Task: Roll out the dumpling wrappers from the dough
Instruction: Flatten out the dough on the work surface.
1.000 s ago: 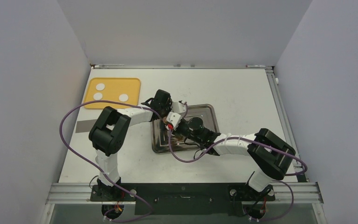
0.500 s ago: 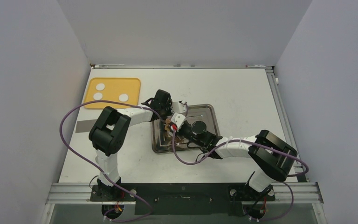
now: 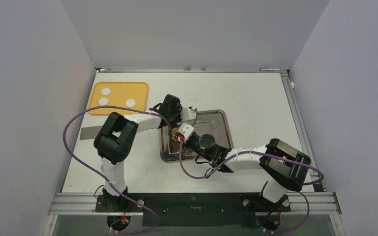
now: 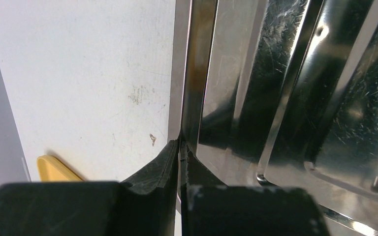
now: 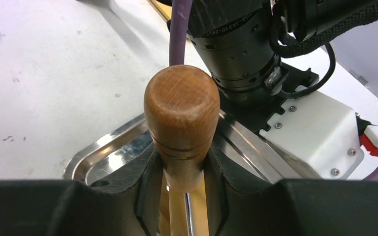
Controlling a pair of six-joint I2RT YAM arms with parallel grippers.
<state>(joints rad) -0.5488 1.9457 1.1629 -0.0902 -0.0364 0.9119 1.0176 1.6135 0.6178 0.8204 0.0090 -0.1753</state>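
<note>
Jaws of the left gripper (image 4: 179, 147) are shut tight on the thin raised rim of the shiny, scratched metal tray (image 4: 295, 98). The jaws of the right gripper (image 5: 183, 167) are squeezed around the neck of the wooden rolling pin (image 5: 182, 108), just under its smooth round brown knob. I think this is the step of rolling the dough out: one arm holds the tray down while the other rolls with the tool inside it. Flat wrappers show already, so the rolling is well under way. The wrappers are three small white flat rounds, soft and dull looking, lying on a flat yellow board (image 3: 123, 91) well apart from the tray, off past its far left corner. Next the pin most likely has to go on rolling the dough in the tray. It should stay flat on the dough, because soft dough can squash crooked or stick
</note>
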